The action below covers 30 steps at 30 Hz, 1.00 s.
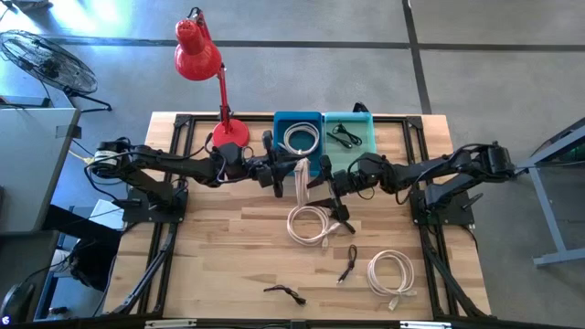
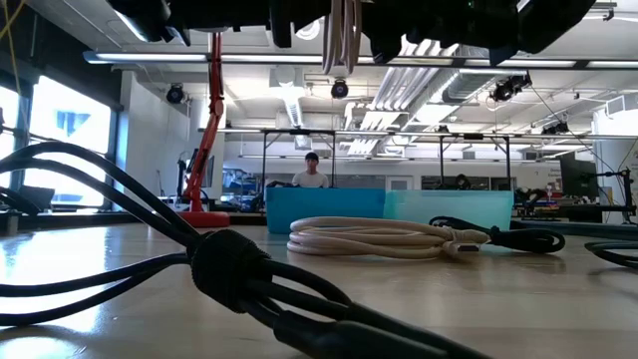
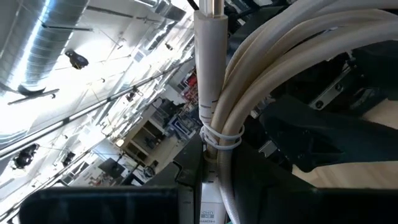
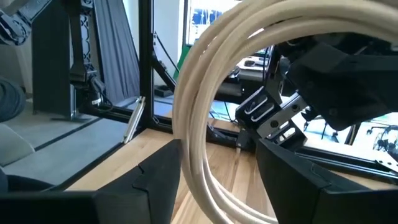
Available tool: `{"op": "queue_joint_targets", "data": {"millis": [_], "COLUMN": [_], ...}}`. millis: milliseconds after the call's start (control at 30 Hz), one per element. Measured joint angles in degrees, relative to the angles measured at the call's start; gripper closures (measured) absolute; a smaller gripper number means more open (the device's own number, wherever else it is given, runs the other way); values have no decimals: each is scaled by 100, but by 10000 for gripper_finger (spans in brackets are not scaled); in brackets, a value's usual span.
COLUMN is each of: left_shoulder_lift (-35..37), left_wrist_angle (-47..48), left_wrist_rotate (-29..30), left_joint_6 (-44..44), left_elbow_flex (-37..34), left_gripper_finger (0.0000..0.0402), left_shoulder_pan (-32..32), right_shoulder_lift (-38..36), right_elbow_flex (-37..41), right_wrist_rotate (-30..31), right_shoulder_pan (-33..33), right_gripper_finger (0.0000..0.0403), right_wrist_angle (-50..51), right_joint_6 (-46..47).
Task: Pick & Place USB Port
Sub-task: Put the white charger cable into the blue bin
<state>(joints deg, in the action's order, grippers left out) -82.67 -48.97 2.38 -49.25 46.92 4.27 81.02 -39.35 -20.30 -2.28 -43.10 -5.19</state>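
Hanging from the left gripper (image 1: 291, 174), a coiled white cable (image 1: 303, 176) is dangling above the middle of the wooden table (image 1: 219, 256). In the left wrist view the cable's loops and plug are running up between that arm's fingers, so they are looking pinched on it. The right gripper (image 1: 329, 187) is sitting just beside the same coil, and in its wrist view the white loops (image 4: 205, 124) are passing between its two spread fingers without being squeezed.

I judge the step in hand to be handing this cable to the right gripper. Doing it well is going to mean keeping the grip firm on the bundle and having the right gripper close firmly on the coil before the left one lets go.

Directly behind the grippers, the dark blue bin (image 1: 298, 118) is already holding one white coil, and the teal bin (image 1: 351, 120) beside it is holding a black cable. A red lamp (image 1: 206, 73) is standing near the blue bin's left side, narrowing the approach there. Another white coil (image 1: 311, 224) is lying just below the grippers, with more cables nearer the front edge.
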Motion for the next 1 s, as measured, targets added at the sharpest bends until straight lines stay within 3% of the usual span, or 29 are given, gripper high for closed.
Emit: {"op": "queue_joint_targets", "data": {"millis": [167, 367, 433, 733, 1000], "left_shoulder_lift": [0, 0, 2, 2, 7], "left_wrist_angle": [70, 152, 203, 404, 972], "left_wrist_rotate": [4, -9, 15, 351, 918], "left_joint_6": [0, -172, -173, -192, -195], "left_elbow_flex": [0, 0, 0, 2, 7], "left_gripper_finger": [351, 351, 342, 213, 187], "left_shoulder_pan": [0, 1, 0, -20, -15], "right_shoulder_lift": [28, 28, 28, -4, -721], "right_elbow_flex": [0, 0, 0, 0, 0], "right_wrist_rotate": [-6, -43, -1, 163, 1328], "right_shoulder_pan": [0, 4, 7, 4, 201], "right_gripper_finger": [256, 385, 386, 397, 397], "right_wrist_angle": [-12, 47, 71, 264, 1440], "right_joint_6": [-110, -401, -472, -516, -885]}}
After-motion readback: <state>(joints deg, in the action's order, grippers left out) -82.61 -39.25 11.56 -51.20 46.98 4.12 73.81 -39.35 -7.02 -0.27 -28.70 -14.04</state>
